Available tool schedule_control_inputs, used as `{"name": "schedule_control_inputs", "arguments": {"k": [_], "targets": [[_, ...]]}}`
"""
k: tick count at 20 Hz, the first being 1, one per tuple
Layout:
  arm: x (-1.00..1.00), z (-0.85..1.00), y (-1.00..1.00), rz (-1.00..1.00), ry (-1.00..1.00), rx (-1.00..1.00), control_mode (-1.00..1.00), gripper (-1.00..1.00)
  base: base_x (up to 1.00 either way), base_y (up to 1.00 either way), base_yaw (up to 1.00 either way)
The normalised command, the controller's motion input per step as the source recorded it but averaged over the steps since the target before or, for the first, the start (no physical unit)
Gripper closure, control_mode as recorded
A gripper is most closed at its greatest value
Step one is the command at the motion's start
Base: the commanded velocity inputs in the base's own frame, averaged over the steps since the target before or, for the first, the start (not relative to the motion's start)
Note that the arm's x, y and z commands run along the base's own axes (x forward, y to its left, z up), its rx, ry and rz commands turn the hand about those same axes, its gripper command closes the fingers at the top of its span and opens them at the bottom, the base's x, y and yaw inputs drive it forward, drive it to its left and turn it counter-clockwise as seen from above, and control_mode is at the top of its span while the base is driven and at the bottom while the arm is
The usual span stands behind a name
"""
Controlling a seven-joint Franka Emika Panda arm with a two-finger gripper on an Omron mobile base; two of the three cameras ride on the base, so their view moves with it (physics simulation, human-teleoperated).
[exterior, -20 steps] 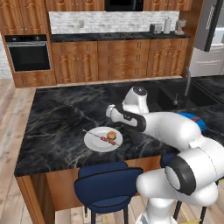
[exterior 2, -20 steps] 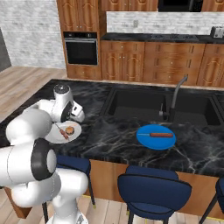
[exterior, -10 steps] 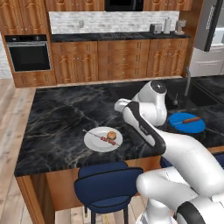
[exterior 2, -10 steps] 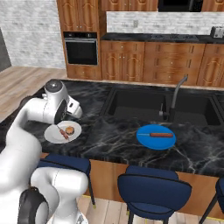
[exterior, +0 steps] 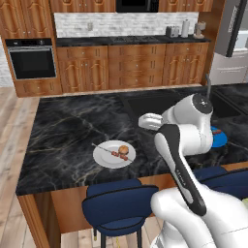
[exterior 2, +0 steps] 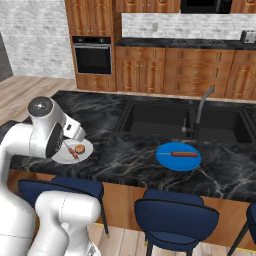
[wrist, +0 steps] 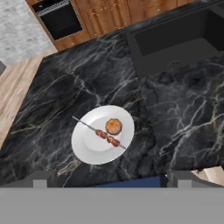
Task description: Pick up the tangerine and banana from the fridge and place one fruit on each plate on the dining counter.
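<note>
The tangerine (wrist: 113,126) lies on the white plate (wrist: 87,146), beside a thin reddish skewer, on the dining counter (exterior: 63,135). It also shows as a small orange ball (exterior: 123,150) (exterior 2: 79,149). My gripper (wrist: 111,181) hangs above and just to the right of that plate, open wide with nothing between its fingers; its white hand (exterior: 149,121) sits over the marble. Further right, the blue plate (exterior 2: 167,159) carries only a knife with a reddish handle. The banana is out of view. A dark fridge (exterior: 235,26) door shows at the far right.
An inset black sink (exterior 2: 165,120) with a tall tap (exterior 2: 200,107) lies behind the blue plate. Navy stools (exterior 2: 175,215) stand along the near edge. Wooden cabinets and an oven (exterior: 31,60) line the back wall.
The arm has swung and lifted, carrying the open hand a little up and right, away from the white plate. The tangerine stays on the plate.
</note>
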Motion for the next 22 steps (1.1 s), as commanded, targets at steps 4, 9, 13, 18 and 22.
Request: {"name": "schedule_control_inputs", "arguments": {"k": [4, 9, 13, 18, 22], "targets": [[-0.99, 0.45, -0.14, -0.09, -0.11, 0.0, -1.0, -1.0, 0.0, 0.0, 0.0], [-0.98, 0.51, -0.13, -0.09, -0.15, 0.0, -1.0, -1.0, 0.0, 0.0, 0.0], [-0.97, 0.53, -0.14, -0.11, -0.21, -0.02, -1.0, -1.0, 0.0, 0.0, 0.0], [-0.91, 0.25, -0.25, -0.04, -0.2, -0.03, -1.0, -1.0, 0.0, 0.0, 0.0], [-0.5, 0.0, -0.32, 0.0, -0.04, 0.0, -1.0, -1.0, 0.0, 0.0, 0.0]]}}
